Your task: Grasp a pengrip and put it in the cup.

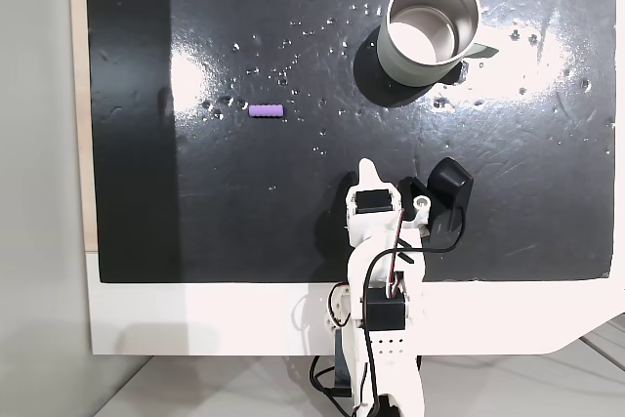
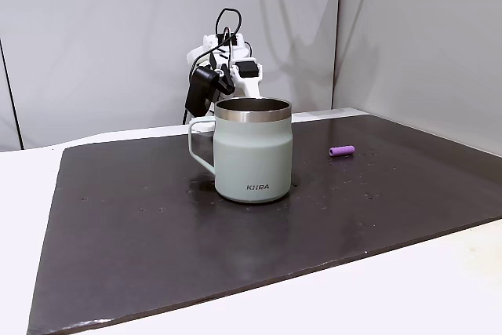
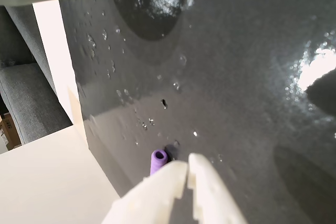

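Note:
The pengrip is a tiny light-purple ribbed cylinder lying on the black mat, left of centre in a fixed view. It also shows as a small purple piece to the right of the cup. The silver-grey cup stands upright at the mat's far right, its handle to the right. My gripper sits low near the mat's near edge, well apart from both. In the wrist view its white fingertips lie together with nothing between them, and the pengrip pokes out just beyond them.
The black mat is glossy and dotted with small specks, and it lies on a white table. A black module sits on the arm's right side. The arm's base and cables rise behind the cup.

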You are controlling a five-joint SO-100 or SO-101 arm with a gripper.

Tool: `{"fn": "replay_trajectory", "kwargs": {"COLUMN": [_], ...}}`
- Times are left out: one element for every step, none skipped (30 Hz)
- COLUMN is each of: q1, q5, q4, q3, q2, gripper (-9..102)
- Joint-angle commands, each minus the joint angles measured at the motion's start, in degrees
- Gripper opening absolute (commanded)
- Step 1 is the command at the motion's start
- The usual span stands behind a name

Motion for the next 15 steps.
{"fn": "replay_trajectory", "kwargs": {"q1": [-1.14,-1.14,-1.14,-1.14,-1.14,-1.14,-1.23,-1.23,-1.23,-1.23,-1.23,-1.23,-1.23,-1.23,-1.23], "q5": [-1.23,-1.23,-1.23,-1.23,-1.23,-1.23,-1.32,-1.41,-1.41,-1.41,-1.41,-1.32,-1.14,-0.88,-0.09], "q4": [-1.41,-1.41,-1.41,-1.41,-1.41,-1.41,-1.41,-1.41,-1.41,-1.41,-1.41,-1.41,-1.41,-1.41,-1.41], "q3": [-0.53,-0.53,-0.53,-0.53,-0.53,-0.53,-0.53,-0.53,-0.53,-0.53,-0.53,-0.53,-0.53,-0.53,-0.53], "q2": [0.35,0.35,0.35,0.35,0.35,0.35,0.35,0.35,0.35,0.35,0.35,0.35,0.35,0.35,0.35], "gripper": [0,0,0,0,0,0,0,0,0,0,0,0,0,0,0]}}
